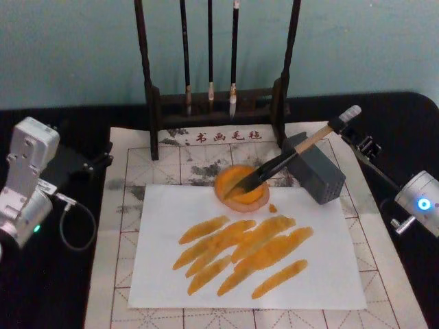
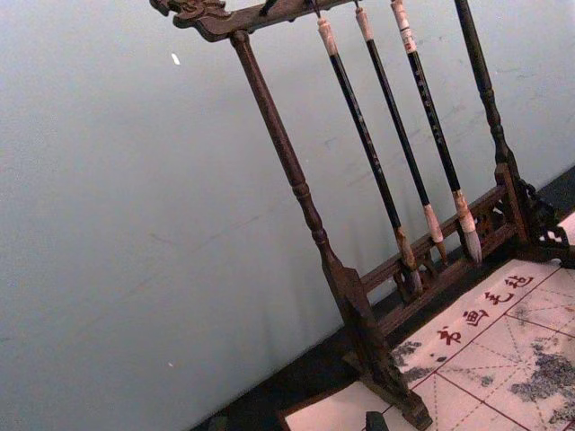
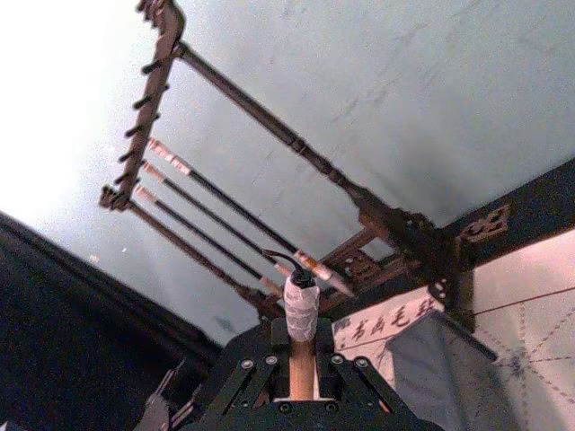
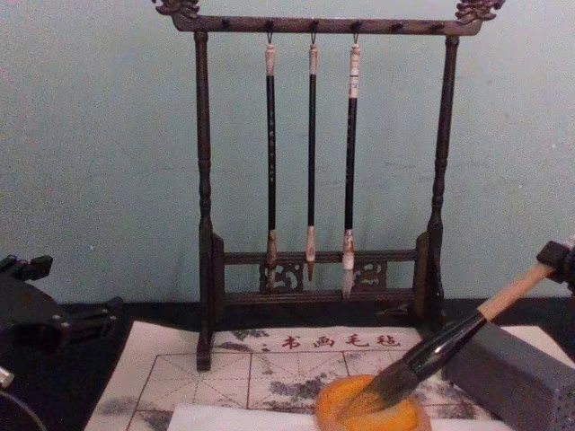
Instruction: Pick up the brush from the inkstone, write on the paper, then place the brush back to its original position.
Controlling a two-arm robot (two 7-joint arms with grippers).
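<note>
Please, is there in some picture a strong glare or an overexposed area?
Right wrist view: white washed-out glare beside the rack, beyond the right hand gripping the brush. Head view: even light on the paper, no glare; the left hand lies idle beside the mat; a blue lamp glows at the right edge.

Felt mat (image 1: 115, 229): one row of four red printed characters (image 1: 227, 136) along its far edge, just in front of the wooden rack (image 1: 254, 106). Reads 书画毛毡. In the chest view a small red dot comes before the first character of that row.
</note>
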